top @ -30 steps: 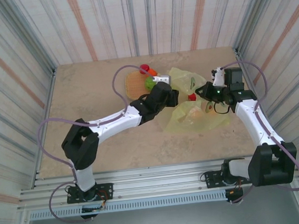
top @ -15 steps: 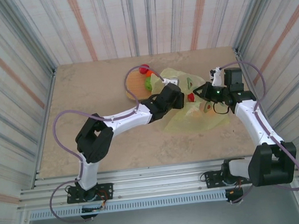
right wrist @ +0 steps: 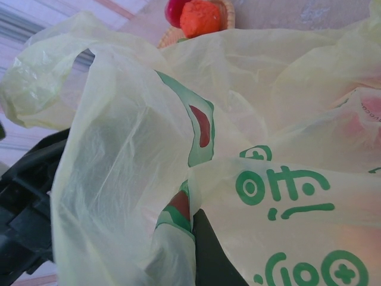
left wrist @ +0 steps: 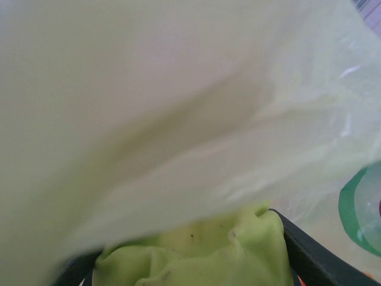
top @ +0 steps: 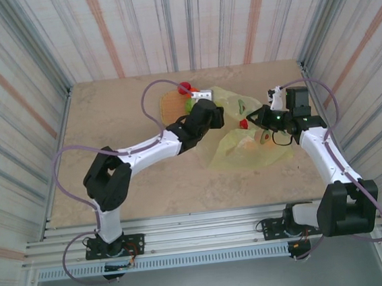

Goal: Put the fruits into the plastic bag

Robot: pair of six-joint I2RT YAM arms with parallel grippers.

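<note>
Black-and-white arms, two, bolted at the near edge of a beige table (top: 114,184), both reaching toward its far half. Plastic bag (top: 242,150): thin, translucent yellow-green, crinkled, printed with green lettering and halved avocado pictures. It lies right of centre between the two arm ends, its right rim lifted. One pale orange round shape shows through the plastic near the bag's middle; whether it is a fruit cannot be told. Right gripper (top: 255,119): at the bag's right side, jaws pressed together, pinching a fold of the bag's rim. The right wrist view has plastic gathered against a dark finger. Left gripper (left wrist: 190,269): at the bag's left edge, a sheet of the bag draped across its camera. Its jaws are set apart, one dark finger on each side of a crumpled fold of the bag between them. Wicker tray (top: 169,106): shallow, round, just beyond the left gripper and just beside the bag's left edge. On it, a green fruit (top: 189,106) at the right side beside the left wrist, with a red fruit (top: 185,87) and an orange fruit (right wrist: 200,16) touching at the far rim. Striped corrugated walls (top: 186,22) stand on three sides beyond.
</note>
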